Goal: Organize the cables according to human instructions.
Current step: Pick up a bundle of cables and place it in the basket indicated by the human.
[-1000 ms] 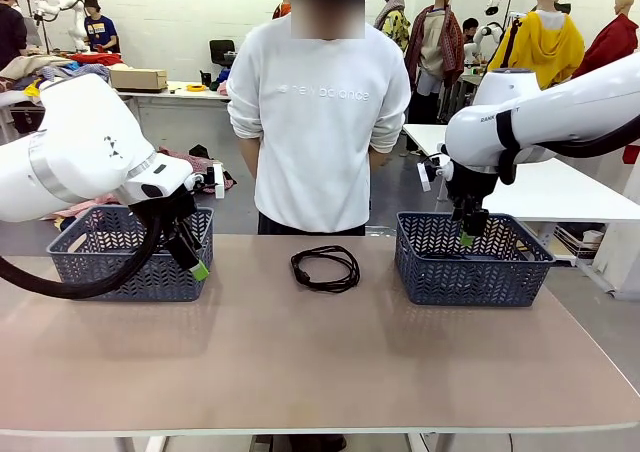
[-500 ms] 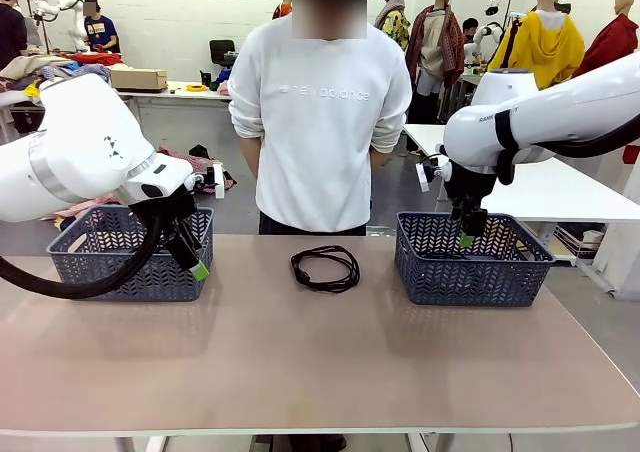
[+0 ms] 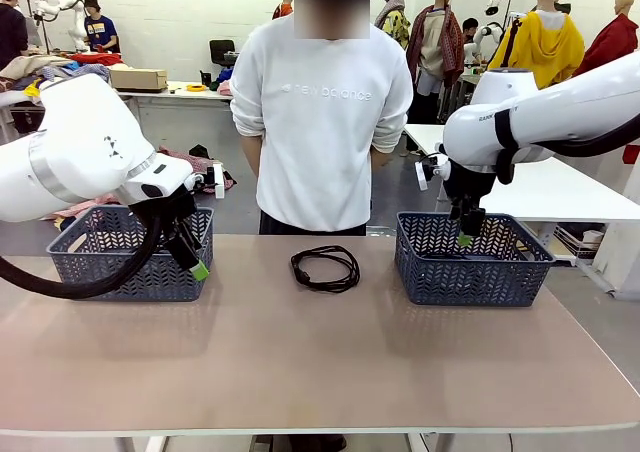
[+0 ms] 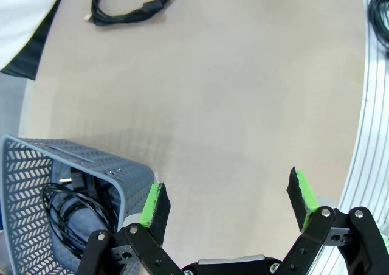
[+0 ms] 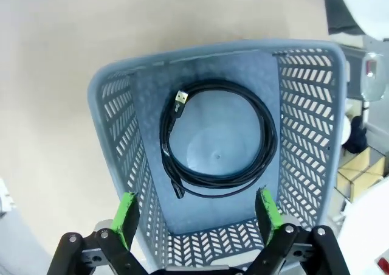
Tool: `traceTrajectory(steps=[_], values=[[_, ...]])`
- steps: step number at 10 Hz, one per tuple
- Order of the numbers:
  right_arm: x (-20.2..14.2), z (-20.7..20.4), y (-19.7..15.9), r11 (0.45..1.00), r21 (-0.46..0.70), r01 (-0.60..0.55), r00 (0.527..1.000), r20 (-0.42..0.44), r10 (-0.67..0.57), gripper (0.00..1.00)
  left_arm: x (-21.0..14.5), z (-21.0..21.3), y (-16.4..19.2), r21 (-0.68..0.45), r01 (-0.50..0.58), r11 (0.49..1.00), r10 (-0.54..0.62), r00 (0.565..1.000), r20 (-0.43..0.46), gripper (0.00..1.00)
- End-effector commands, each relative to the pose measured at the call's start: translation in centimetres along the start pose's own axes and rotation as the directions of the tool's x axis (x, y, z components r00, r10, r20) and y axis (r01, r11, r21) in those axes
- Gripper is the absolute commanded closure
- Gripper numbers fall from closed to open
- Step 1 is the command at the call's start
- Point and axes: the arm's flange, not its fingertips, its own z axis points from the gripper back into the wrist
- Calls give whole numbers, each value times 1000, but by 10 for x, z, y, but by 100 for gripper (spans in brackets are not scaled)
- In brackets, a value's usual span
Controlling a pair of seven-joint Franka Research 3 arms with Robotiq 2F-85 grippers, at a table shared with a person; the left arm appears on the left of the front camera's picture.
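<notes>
Right claw [image 5: 197, 207] is spread wide, above the cable [image 5: 213, 182] coiled in the three o'clock basket [image 5: 121, 123]; left claw [image 4: 228, 199] gapes.

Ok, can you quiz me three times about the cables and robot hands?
1. Where is the loose cable?
A) on the table, between the left basket and the right basket
B) on the floor
C) in the person's hand

2. What colour are the right gripper's pads?
A) red
B) green
C) blue

3. How is the right gripper?
A) shut on a plug
B) shut on the basket rim
C) open, holding nothing

Answers: 1 A, it lies on bare tabletop between them. 2 B, both pads are bright green. 3 C, its jaws stand apart above the coiled cable in the right basket.
</notes>
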Motion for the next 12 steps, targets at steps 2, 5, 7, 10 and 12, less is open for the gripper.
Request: traceTrajectory(steps=[2,5,7,10,12], values=[[28,33,39,971,-7,240,968,83,-238,0,0,2,0,3,0,1000,0,1000,3,0],[52,55,80,941,5,339,922,196,-334,0,0,2,0,3,0,1000,0,1000,3,0],[61,52,104,937,4,348,904,265,-337,0,0,2,0,3,0,1000,0,1000,3,0],[62,38,147,932,20,363,867,358,-345,0,0,2,0,3,0,1000,0,1000,3,0],[58,30,161,930,32,365,850,395,-347,0,0,2,0,3,0,1000,0,1000,3,0]])
